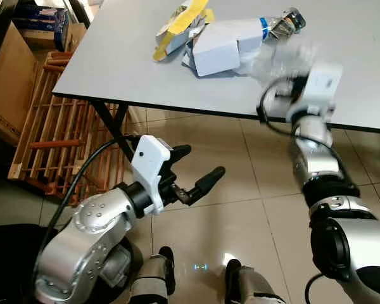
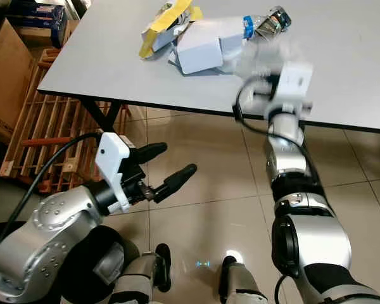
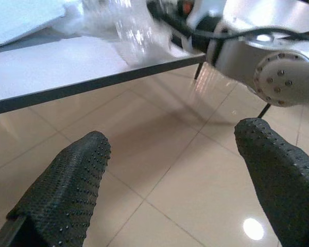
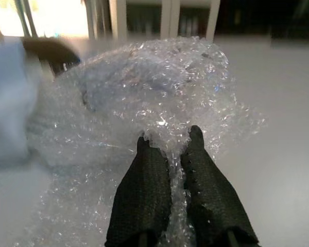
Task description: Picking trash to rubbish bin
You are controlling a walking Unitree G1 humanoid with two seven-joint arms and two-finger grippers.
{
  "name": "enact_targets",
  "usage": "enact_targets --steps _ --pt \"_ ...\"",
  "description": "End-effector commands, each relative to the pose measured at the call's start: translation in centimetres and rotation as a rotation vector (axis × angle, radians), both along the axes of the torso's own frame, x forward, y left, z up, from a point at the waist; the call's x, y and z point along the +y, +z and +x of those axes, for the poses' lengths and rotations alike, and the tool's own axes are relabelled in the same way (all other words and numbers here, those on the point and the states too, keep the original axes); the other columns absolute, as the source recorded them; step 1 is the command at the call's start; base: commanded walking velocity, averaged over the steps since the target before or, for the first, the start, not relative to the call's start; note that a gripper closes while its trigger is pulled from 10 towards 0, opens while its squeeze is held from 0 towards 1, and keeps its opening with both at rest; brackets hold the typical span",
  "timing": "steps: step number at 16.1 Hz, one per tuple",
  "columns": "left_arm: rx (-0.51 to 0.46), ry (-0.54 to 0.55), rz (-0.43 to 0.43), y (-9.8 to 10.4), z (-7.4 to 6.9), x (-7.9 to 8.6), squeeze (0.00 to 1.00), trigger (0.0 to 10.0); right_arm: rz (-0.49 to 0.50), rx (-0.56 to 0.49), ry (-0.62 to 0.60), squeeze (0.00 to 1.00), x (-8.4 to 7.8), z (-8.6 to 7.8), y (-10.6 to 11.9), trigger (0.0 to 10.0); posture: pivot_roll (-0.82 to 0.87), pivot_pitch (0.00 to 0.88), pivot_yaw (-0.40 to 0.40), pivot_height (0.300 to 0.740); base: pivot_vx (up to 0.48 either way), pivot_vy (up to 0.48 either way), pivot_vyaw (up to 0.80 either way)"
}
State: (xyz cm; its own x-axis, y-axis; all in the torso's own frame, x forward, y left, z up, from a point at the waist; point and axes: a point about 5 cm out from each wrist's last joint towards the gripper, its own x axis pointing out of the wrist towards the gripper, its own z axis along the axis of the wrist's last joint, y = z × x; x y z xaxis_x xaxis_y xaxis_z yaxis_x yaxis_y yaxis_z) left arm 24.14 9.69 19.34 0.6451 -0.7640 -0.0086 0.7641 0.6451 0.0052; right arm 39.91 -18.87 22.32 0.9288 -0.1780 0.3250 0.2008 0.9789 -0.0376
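A heap of trash lies on the grey table: a yellow wrapper, a white box, a crushed plastic bottle and a clear sheet of bubble wrap. My right gripper is over the table's near edge, its two black fingers shut on a fold of the bubble wrap. In the eye views the bubble wrap is a blur just in front of the right wrist. My left gripper hangs open in front of the table, above the floor, with nothing between its fingers.
A wooden slatted rack and a cardboard box stand at the left beside the black table leg. Beige tiled floor spreads under and in front of the table. My feet show at the bottom.
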Motion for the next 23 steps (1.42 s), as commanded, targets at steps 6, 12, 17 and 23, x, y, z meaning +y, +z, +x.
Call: enact_targets --steps 6,12,17,23 --pt "-0.025 0.001 -0.020 -0.5 1.2 -1.0 0.00 10.0 -0.069 -0.112 -0.076 0.00 -1.7 -1.5 1.2 0.0 0.13 0.151 0.033 0.740 0.000 0.000 0.00" --pt "-0.078 0.049 -0.053 -0.4 2.7 -1.3 0.00 10.0 -0.125 -0.203 -0.111 0.00 -2.4 -3.4 3.5 0.0 0.08 0.110 0.024 0.740 0.000 0.000 0.00" --pt "-0.104 0.081 -0.059 -0.5 3.4 -0.8 0.00 10.0 -0.213 -0.123 -0.085 0.00 -2.9 -6.6 1.0 0.0 0.04 0.097 0.035 0.740 0.000 0.000 0.00" --pt "-0.109 0.170 -0.022 -1.3 4.5 0.6 0.00 10.0 -0.266 0.013 0.051 0.00 0.1 -9.8 -2.0 10.0 -0.01 0.078 0.058 0.740 0.000 0.000 0.00"
